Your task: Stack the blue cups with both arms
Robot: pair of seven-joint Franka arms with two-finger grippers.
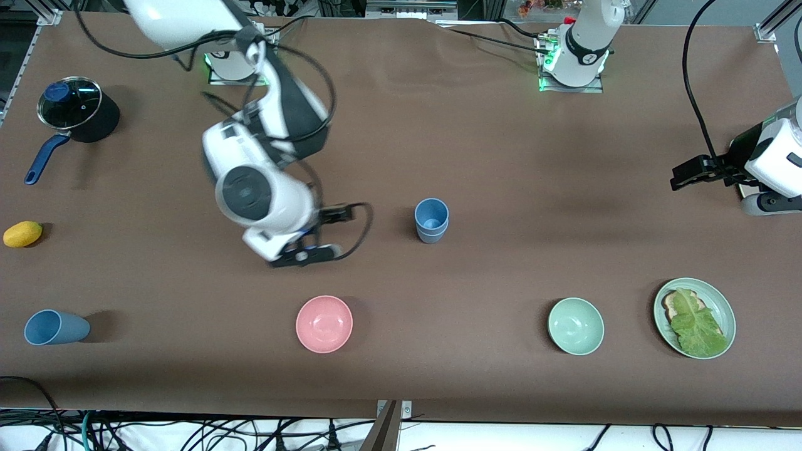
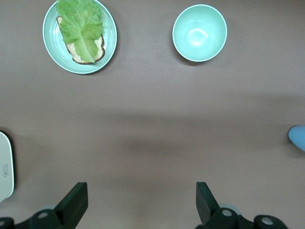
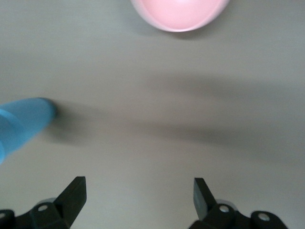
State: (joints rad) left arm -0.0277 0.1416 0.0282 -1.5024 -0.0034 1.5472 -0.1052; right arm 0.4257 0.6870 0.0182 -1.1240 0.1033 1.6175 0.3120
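Blue cups stand nested mid-worktop, so guide the released right pincer squarely onto the lone cup; the released left pincer waits.

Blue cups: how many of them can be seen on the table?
3. Two are nested upright, the stacked cups at mid-table. The lying cup is on its side at the right arm's end, near the front camera.

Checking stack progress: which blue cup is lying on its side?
The lone blue cup near the right arm's end, nearest the front camera. The stacked blue cups at the table's middle stand upright.
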